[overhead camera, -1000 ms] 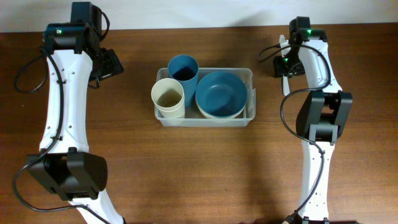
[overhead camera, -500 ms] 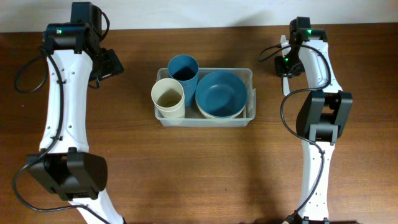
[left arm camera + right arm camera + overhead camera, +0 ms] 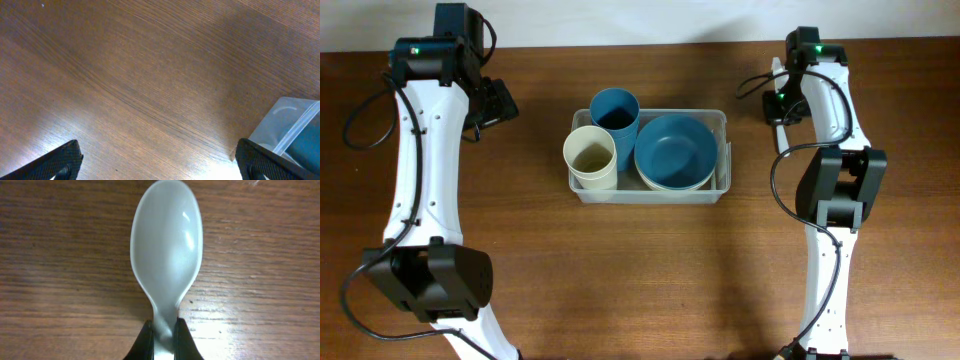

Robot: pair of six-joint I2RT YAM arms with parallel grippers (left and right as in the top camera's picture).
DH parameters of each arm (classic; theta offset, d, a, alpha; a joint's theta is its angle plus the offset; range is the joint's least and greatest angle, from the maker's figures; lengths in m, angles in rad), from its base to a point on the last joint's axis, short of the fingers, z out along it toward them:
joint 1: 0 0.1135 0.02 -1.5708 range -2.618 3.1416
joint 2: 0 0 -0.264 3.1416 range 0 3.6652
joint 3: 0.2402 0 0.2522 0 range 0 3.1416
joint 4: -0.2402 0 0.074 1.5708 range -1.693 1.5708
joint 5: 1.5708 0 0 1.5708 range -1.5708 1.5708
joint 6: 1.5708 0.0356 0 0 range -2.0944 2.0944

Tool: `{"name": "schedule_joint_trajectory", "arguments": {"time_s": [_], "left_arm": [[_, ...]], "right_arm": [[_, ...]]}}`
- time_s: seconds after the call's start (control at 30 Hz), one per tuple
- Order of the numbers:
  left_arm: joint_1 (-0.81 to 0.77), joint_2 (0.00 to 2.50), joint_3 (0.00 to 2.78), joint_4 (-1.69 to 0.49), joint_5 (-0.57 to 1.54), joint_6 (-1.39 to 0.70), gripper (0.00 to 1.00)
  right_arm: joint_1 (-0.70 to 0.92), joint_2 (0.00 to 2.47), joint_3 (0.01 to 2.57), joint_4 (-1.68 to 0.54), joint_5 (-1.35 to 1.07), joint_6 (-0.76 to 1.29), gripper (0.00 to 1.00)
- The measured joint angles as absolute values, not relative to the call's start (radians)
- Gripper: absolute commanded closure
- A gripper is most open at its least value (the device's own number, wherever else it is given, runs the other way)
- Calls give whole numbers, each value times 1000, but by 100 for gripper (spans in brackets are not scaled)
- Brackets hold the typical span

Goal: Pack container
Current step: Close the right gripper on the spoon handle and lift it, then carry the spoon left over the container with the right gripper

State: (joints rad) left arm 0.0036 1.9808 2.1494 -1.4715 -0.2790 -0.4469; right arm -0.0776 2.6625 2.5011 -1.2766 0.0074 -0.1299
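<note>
The clear plastic container (image 3: 724,150) sits at the table's middle. It holds a blue cup (image 3: 614,110), a cream cup (image 3: 590,155) and a blue bowl (image 3: 674,148) nested in a cream bowl. Its corner shows in the left wrist view (image 3: 285,117). My right gripper (image 3: 163,336) is shut on the handle of a white plastic spoon (image 3: 166,255), low over the wood at the back right of the table (image 3: 778,90). My left gripper (image 3: 160,162) is open and empty, above bare wood left of the container (image 3: 498,102).
The wooden table ends at a white back edge (image 3: 640,20). Black cables hang beside both arms (image 3: 360,120).
</note>
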Motion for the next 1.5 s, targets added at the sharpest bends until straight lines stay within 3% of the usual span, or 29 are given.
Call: {"name": "schedule_joint_trajectory", "arguments": {"time_s": [0.3, 0.57, 0.93, 1.17, 1.5], "left_arm": [[4, 1981, 2149, -1472, -279, -447, 0], [4, 1981, 2149, -1472, -279, -447, 0], [4, 1981, 2149, -1472, -279, -447, 0], [4, 1981, 2149, -1472, -279, -447, 0], [4, 1981, 2149, -1472, -281, -447, 0]], "right_arm": [[-78, 2677, 2771, -1541, -5, -94, 96], [-77, 2673, 3041, -1693, -245, -72, 97], [-14, 2669, 3044, -1693, -567, -19, 96], [43, 2637, 3035, -1693, -642, 1, 96], [51, 2376, 2674, -1691, -638, -2, 96]]}}
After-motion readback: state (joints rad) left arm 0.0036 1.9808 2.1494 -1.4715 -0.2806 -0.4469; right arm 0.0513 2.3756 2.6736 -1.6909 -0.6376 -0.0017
